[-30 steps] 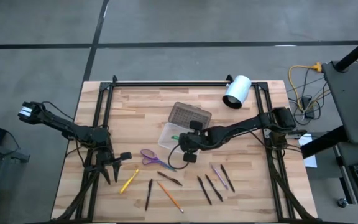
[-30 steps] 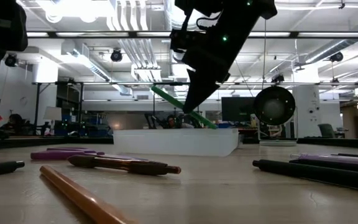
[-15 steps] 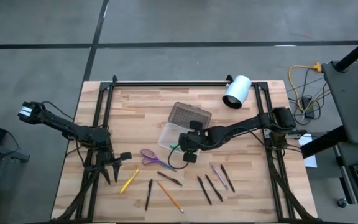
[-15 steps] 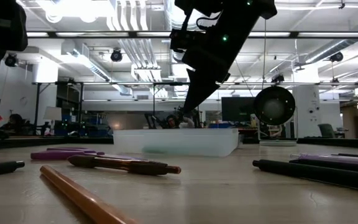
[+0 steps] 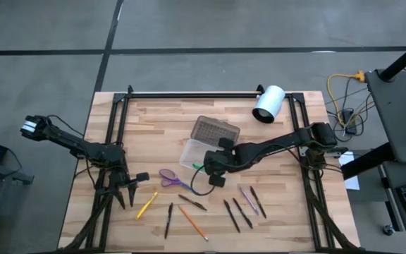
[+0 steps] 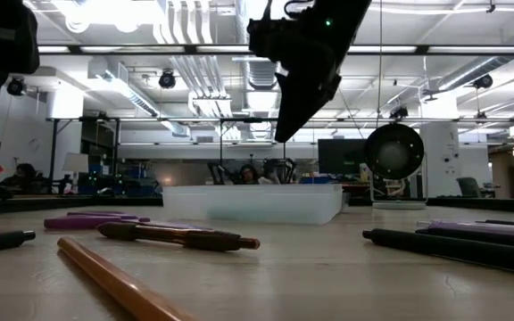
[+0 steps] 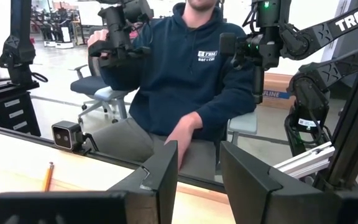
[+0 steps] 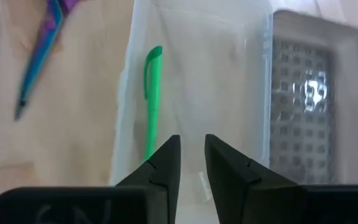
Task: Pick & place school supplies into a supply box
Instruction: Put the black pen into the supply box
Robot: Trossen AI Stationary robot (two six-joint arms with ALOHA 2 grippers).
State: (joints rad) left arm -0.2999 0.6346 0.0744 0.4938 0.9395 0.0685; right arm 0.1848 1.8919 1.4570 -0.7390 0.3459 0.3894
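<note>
Since the green pen [image 8: 151,102] already lies inside the clear supply box [image 5: 191,151], along the box's near wall, the next pick is judged to turn on what remains on the table [image 5: 154,120]. The right gripper [image 5: 210,171] is poised just above the box's 5 o'clock corner, its fingers [image 8: 164,163] parted by a narrow gap and nothing held between them. From there, the purple scissors [image 5: 169,177] are found at about 9 o'clock, close by, with their long axis running roughly from 10 to 4 o'clock. A dark pen [image 5: 192,203] lies at 7 o'clock, an orange pencil [image 5: 192,223] beyond it, and a row of dark and purple pens [image 5: 242,206] at 5 o'clock, their axes slanted from 11 to 5. The right arm is clearly the nearer to all of these. The left gripper [image 5: 127,192] is parked at the table's 8 o'clock edge, fingers partly open and empty, with only the yellow pen [image 5: 146,205] just beside it. A wrist turn is probably needed to set the right fingers across the chosen item's axis.
</note>
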